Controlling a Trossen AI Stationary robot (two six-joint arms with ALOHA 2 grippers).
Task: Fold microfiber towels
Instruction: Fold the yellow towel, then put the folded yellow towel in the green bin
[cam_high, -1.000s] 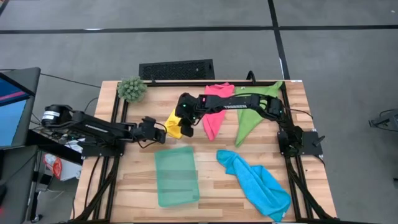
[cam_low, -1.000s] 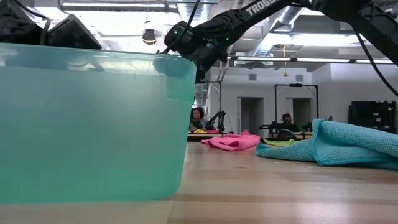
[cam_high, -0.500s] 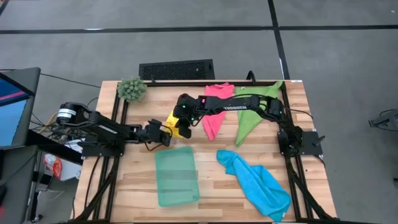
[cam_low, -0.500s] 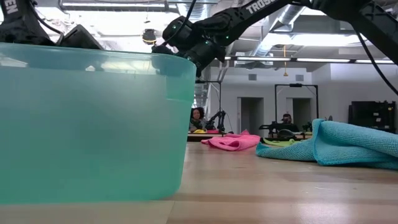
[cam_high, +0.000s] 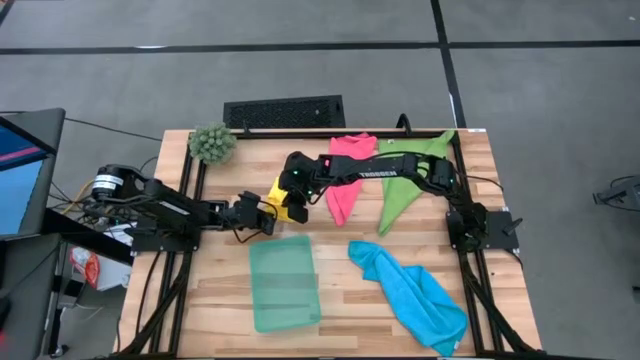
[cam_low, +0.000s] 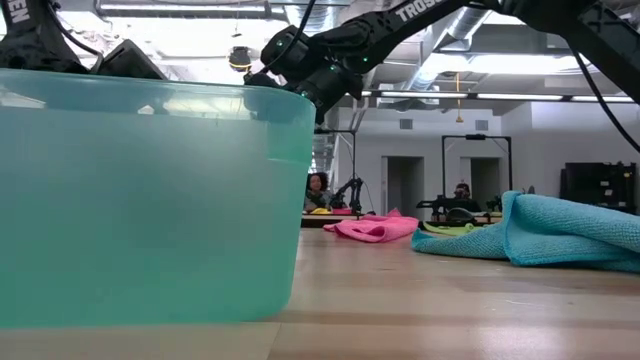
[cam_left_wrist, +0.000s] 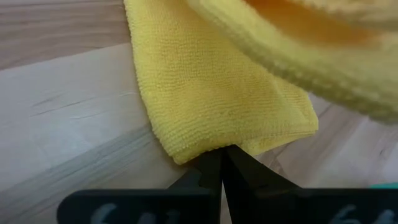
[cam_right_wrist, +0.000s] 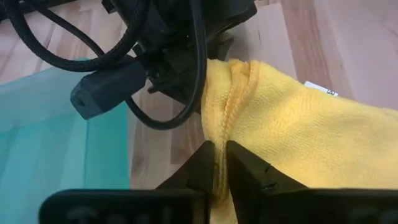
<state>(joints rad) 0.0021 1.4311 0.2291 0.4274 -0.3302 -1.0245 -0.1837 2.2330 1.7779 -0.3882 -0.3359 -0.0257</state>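
Observation:
The yellow towel (cam_high: 281, 196) lies bunched on the wooden table (cam_high: 220, 300) just beyond the teal tray (cam_high: 283, 282). My right gripper (cam_high: 297, 200) reaches in from the right and is shut on a ridge of the yellow towel (cam_right_wrist: 298, 143). My left gripper (cam_high: 266, 215) is shut, its tips at a corner of the yellow towel (cam_left_wrist: 217, 87), whose lower layer lies flat on the wood. The pink towel (cam_high: 345, 170) and the green towel (cam_high: 405, 185) lie at the far right. The blue towel (cam_high: 410, 290) lies crumpled at the near right. My left gripper (cam_left_wrist: 222, 158) meets the rounded corner edge (cam_left_wrist: 199, 148) of the towel's lower layer with its shut fingertips, slanting down from the table's left. Whether any cloth is caught between them I cannot tell. My right gripper (cam_right_wrist: 221, 165) pinches a raised, hemmed ridge (cam_right_wrist: 225, 134) of the yellow towel between its two fingers, slanting down from the table's right. That ridge stands up off the table while the rest of the cloth spreads away slack.
The teal tray (cam_low: 140, 200) fills the low view's left and hides the yellow towel there. A spiky green plant ball (cam_high: 212, 143) sits at the far left corner. Bare wood shows between the tray and the blue towel (cam_low: 560, 235).
My left gripper, staying shut, has gone toward the table's right and a little down, up to the yellow towel's corner, then held still. My right gripper and the towels have kept their places.

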